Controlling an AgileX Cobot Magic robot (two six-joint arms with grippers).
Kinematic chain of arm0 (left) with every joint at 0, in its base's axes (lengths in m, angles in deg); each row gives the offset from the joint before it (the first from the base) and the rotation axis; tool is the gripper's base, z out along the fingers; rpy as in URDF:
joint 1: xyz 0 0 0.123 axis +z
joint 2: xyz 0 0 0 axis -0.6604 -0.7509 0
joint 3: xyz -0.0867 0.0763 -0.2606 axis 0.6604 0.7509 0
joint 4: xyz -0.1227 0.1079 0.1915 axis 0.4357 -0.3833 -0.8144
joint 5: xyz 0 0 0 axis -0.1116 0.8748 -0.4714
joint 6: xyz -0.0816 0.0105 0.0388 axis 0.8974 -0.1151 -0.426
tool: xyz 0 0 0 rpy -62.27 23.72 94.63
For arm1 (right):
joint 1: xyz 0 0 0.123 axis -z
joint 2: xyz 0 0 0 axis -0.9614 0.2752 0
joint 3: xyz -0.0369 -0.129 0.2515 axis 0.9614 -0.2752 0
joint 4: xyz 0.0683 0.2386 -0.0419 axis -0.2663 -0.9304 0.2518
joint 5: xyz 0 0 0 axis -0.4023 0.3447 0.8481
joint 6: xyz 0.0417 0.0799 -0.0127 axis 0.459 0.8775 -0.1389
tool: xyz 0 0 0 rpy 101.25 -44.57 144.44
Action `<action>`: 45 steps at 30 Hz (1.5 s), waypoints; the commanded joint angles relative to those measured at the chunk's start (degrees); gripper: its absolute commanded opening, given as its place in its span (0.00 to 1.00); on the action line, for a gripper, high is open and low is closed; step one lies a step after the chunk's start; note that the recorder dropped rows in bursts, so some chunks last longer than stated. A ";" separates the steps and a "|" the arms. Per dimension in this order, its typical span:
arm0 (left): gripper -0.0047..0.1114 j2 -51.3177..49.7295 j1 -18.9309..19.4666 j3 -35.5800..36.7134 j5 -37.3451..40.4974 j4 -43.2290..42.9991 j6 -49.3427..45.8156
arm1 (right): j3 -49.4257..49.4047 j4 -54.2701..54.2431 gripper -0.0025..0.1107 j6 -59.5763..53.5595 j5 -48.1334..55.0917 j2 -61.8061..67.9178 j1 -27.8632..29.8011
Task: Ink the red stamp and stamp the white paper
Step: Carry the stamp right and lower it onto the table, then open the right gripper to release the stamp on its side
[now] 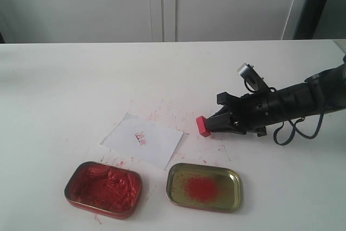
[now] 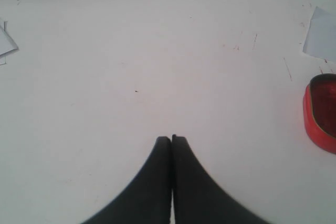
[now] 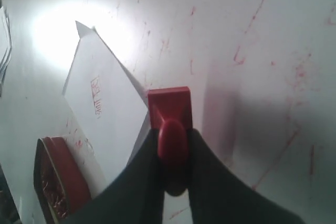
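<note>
Exterior view, and your right pincer (image 1: 212,125) is clamped on the red stamp (image 1: 203,125), pinching its stubby knob with the square block poking out front, the arm lying low and the stamp tipped on its side. It sits just off the right corner of the white paper (image 1: 143,140), over the speckled table (image 1: 81,90); you can't tell whether the block touches the surface. The paper carries a small red mark (image 1: 141,138) near its middle. In front of it sit the red tin (image 1: 104,187) of lumpy paste and the gold tin (image 1: 204,186) with its red smear. Over on the left wrist view, your left pincer (image 2: 171,139) has its fingers pressed together, holding nothing.
</note>
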 commanded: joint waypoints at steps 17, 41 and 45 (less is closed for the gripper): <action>0.04 0.18 0.22 0.41 0.04 0.63 0.07 | -0.21 -0.58 0.30 -1.06 -1.41 -0.02 0.31; 0.04 0.18 0.22 0.41 0.04 0.63 0.07 | -0.21 2.90 0.44 -0.57 -4.89 -3.29 5.94; 0.04 0.18 0.22 0.41 0.04 0.63 0.07 | -0.21 3.35 0.44 -0.62 -4.24 -4.23 6.31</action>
